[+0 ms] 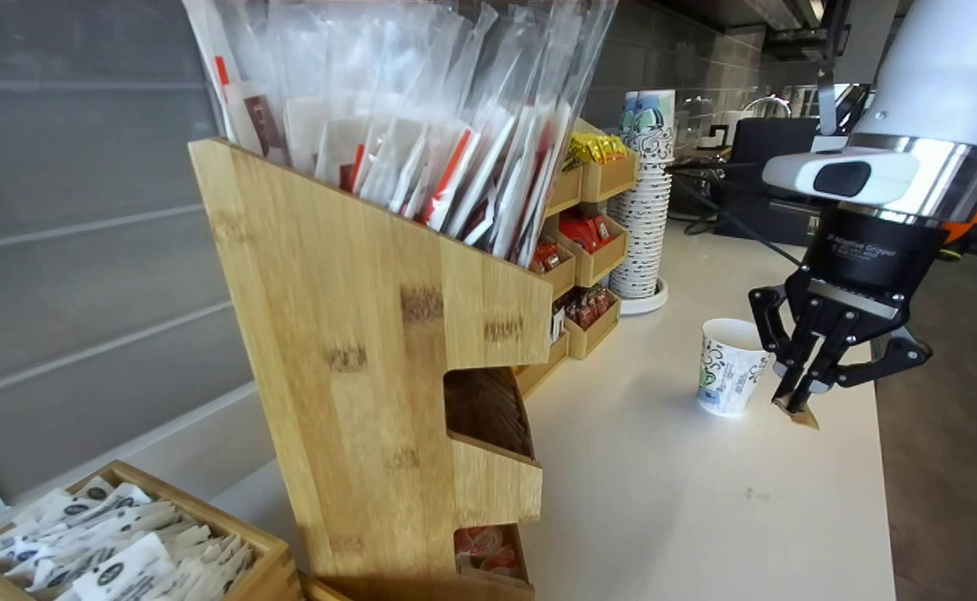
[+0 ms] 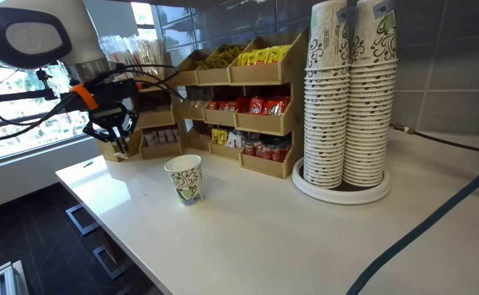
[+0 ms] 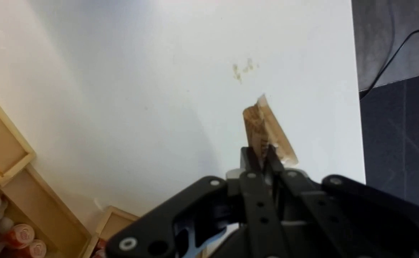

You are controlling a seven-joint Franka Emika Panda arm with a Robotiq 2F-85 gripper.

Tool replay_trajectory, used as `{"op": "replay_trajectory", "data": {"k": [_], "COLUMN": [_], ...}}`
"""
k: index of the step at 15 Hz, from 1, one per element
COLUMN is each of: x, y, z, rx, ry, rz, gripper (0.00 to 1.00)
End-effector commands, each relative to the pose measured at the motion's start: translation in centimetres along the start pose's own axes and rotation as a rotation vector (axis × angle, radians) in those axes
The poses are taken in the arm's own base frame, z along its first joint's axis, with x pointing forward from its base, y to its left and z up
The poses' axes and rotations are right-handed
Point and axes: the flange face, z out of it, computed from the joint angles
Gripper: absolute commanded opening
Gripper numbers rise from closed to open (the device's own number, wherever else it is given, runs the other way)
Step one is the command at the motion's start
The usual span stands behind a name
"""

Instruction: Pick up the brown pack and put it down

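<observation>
Wrist view: black metal two-finger gripper (image 3: 262, 157) pinched on the creased, flat brown paper pack (image 3: 254, 123), which juts from its tips at 12 o'clock. White countertop (image 3: 123, 89) below, edge at 3. Step in hand, I judge: setting down. Drift toward 10, lower until paper meets countertop, then release slowly; light paper may cling. Between 8 and 9, light-wood bin (image 3: 48, 208): small white tubs (image 3: 20, 234), red-printed lids.

In an exterior view: pack looks lifted clear. White patterned paper cup (image 1: 726, 376) upright at 10 from the tips. At the frame's 8, square light-wood box (image 1: 267, 572) crammed with white paper packets (image 1: 134, 559).

In an exterior view: cup at 4 from gripper, well apart. At 12, tiered light-wood rack (image 2: 260, 76): yellow packets (image 2: 262, 56) up top, red packets (image 2: 268, 105) mid-tier. At 4, round white tray (image 2: 342, 198) bearing two tall paper-cup stacks (image 2: 366, 123).
</observation>
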Motion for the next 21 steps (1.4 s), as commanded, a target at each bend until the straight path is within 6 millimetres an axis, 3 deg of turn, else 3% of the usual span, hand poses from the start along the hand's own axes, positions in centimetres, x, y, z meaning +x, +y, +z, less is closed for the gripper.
{"op": "replay_trajectory", "data": {"k": [1, 11, 12, 14, 21], "x": [1.3, 3.3, 3.3, 3.4, 4.0], "y": [0.5, 0.8, 0.8, 0.9, 1.4], "z": [1.9, 7.1, 7.6, 8.5, 9.7], "rx": [0.012, 0.015, 0.019, 0.033, 0.058], "ry": [-0.065, -0.061, -0.065, -0.073, -0.095], "rz": [-0.031, -0.063, -0.063, -0.061, -0.041], "gripper": [0.02, 0.03, 0.07, 0.33, 0.81]}}
